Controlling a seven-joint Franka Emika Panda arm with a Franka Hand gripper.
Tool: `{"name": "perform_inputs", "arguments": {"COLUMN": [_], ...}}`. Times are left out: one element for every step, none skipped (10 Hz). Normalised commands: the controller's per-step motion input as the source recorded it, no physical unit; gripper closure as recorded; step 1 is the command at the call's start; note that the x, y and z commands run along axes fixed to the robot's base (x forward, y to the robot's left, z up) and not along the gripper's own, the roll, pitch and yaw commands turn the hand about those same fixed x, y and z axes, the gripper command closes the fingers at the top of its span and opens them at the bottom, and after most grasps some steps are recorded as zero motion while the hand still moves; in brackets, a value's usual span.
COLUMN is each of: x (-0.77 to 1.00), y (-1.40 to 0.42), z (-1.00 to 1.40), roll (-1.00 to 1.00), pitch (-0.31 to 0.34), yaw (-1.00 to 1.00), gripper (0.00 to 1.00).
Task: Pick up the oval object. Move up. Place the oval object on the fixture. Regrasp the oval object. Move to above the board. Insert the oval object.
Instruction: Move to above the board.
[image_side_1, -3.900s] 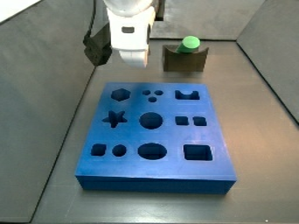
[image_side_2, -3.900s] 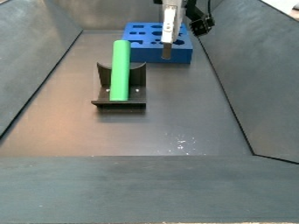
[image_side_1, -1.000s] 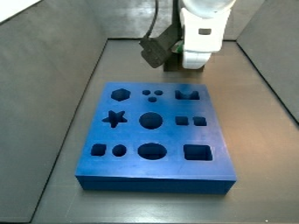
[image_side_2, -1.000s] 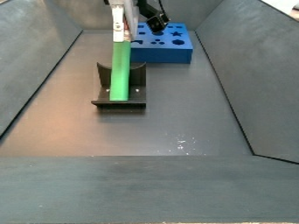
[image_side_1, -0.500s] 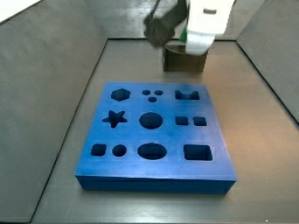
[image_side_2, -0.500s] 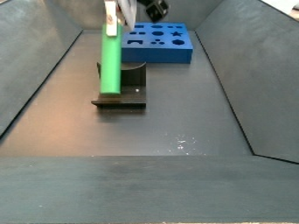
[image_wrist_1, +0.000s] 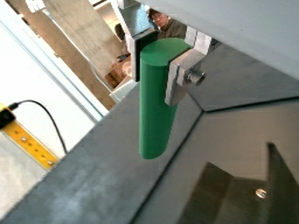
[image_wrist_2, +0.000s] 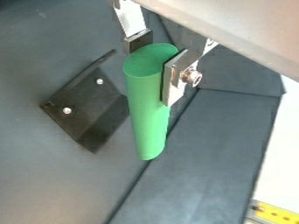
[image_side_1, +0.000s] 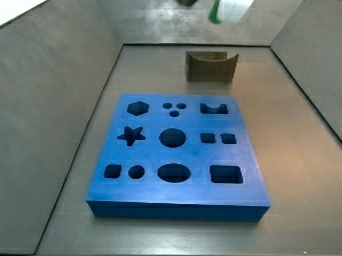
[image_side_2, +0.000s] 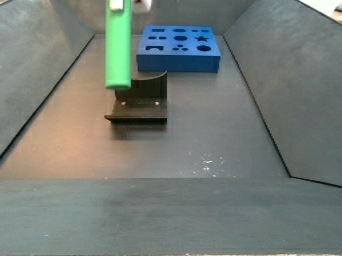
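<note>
The oval object (image_wrist_2: 146, 114) is a bright green rod hanging upright, clamped near its upper end between the silver fingers of my gripper (image_wrist_2: 156, 59). In both wrist views the pads press on its two sides, as at the gripper (image_wrist_1: 162, 61) round the rod (image_wrist_1: 158, 114). In a side view the oval object (image_side_2: 119, 45) hangs above the fixture (image_side_2: 138, 105) without touching it. The fixture (image_side_1: 211, 66) stands with its notch bare behind the blue board (image_side_1: 174, 150). My gripper (image_side_1: 227, 8) is blurred at the upper edge of that view.
Grey walls slope up on all sides of the dark floor. The board (image_side_2: 181, 48) lies beyond the fixture, whose dark bracket (image_wrist_2: 82, 109) shows below the rod in a wrist view.
My gripper has risen with the green rod, lifting it out of the fixture's notch; the notch is now bare and the gripper is nearly out of both side views.
</note>
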Motion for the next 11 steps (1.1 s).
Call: {"name": "perform_inputs", "arguments": {"x": [0.10, 0.09, 0.08, 0.07, 0.05, 0.03, 0.02, 0.01, 0.02, -0.63, -0.63], "y": [0.13, 0.11, 0.10, 0.07, 0.05, 0.02, 0.01, 0.00, -0.01, -1.00, -1.00], "z": [1.00, 1.00, 1.00, 1.00, 0.92, 0.72, 0.61, 0.42, 0.22, 0.08, 0.08], "roll": [-0.03, -0.04, -0.05, -0.06, -0.06, -0.07, -0.07, -0.07, -0.08, -0.49, -0.48], "pitch": [0.209, 0.137, 0.108, 0.054, 0.028, 0.007, 0.005, 0.021, 0.039, 0.021, 0.011], "yaw": [0.23, 0.23, 0.22, 0.19, 0.16, 0.12, 0.10, 0.06, 0.04, 1.00, 1.00], "gripper": [1.00, 1.00, 1.00, 1.00, 1.00, 1.00, 1.00, 1.00, 1.00, 1.00, 1.00]}}
